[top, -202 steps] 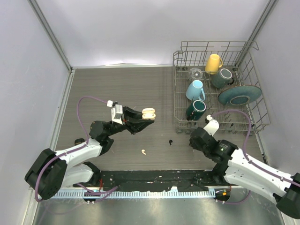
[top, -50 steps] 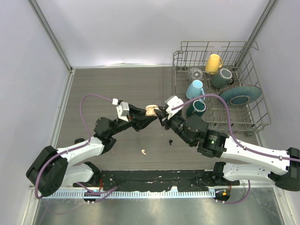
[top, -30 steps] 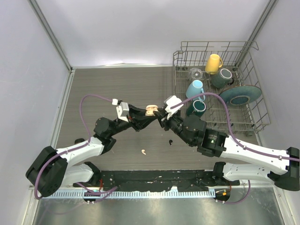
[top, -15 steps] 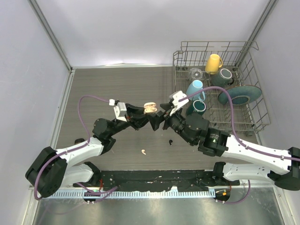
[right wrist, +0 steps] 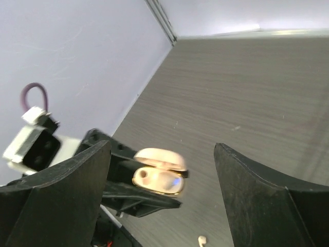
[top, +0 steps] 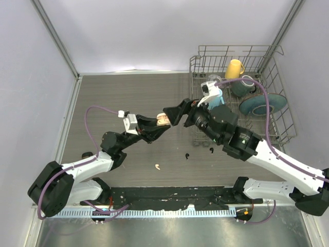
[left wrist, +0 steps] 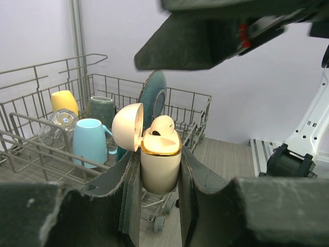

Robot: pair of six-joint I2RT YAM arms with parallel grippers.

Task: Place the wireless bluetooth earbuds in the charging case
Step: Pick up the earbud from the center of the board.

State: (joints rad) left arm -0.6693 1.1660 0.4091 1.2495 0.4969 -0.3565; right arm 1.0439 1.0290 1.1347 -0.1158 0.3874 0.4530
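My left gripper [top: 158, 126] is shut on the cream charging case [top: 163, 120], holding it upright above the table with its lid [left wrist: 127, 127] swung open. In the left wrist view a cream earbud [left wrist: 162, 125] sits in the case [left wrist: 160, 164] between the left gripper [left wrist: 159, 154] fingers. My right gripper [top: 177, 115] hangs open just right of and above the case, nothing between its fingers. The right wrist view looks down on the case [right wrist: 157, 177] below the right gripper [right wrist: 162, 145]. On the table lie a cream earbud [top: 157, 166] and a black earbud [top: 187, 155]; another small black piece [top: 211, 150] lies further right.
A wire dish rack [top: 280, 135] stands at the back right with a yellow mug [top: 234, 69], a light blue mug [top: 214, 98], dark green mugs [top: 243, 85] and a teal plate [top: 262, 104]. Grey walls close in the dark wooden table [top: 133, 95].
My right gripper has opened, lifted and moved left to the case. A cream earbud now rests in the case. The left gripper keeps its hold.
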